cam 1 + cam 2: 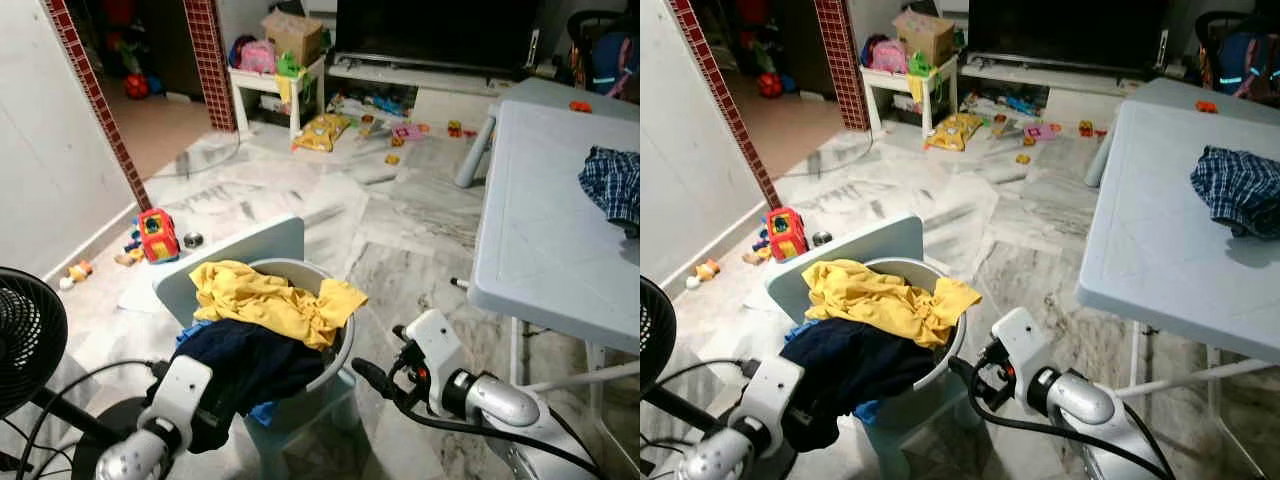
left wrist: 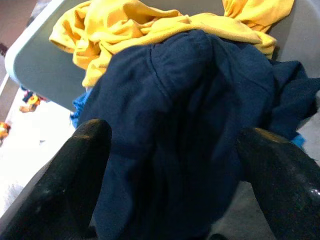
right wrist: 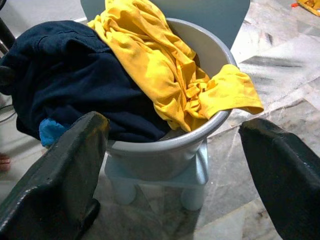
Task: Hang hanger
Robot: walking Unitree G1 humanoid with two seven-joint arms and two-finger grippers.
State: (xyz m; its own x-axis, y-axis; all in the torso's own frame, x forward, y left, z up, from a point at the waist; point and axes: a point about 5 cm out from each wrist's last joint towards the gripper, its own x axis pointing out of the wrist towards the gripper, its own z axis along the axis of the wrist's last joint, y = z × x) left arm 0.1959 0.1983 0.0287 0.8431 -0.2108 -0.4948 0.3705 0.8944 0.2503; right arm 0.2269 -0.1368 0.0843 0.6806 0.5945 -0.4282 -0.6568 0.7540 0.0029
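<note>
At the bottom left of the frame, the left hand (image 2: 170, 185) was wide open, its two black fingers (image 2: 75, 175) spread on each side of a dark blue cloth (image 2: 200, 125). It was right up close to that cloth, but I could not tell if it touched. At the bottom right of the frame, the right hand (image 3: 170, 180) was open too, and it pointed at the grey tub (image 3: 165, 150) from just beside it.

The grey tub sat on a small pale blue chair (image 1: 235, 255) in the lower middle of the frame. The dark blue cloth hung over the tub's near edge. A yellow shirt (image 1: 270, 300) lay on top behind it, with one part flopping over the rim on the right. A bit of bright blue cloth (image 3: 50, 131) peeked out under the dark one.

A black fan (image 1: 25, 335) stood at the left edge. On the right was a pale surface (image 1: 550, 230) with a checked blue cloth (image 1: 612, 185) on it. I could not see a hanger anywhere.

Farther back, a red toy (image 1: 157, 235) sat on the marble floor (image 1: 400, 240) near the wall. At the top of the frame were more toys, a small white table (image 1: 265, 85) and a cardboard box (image 1: 293, 35).
</note>
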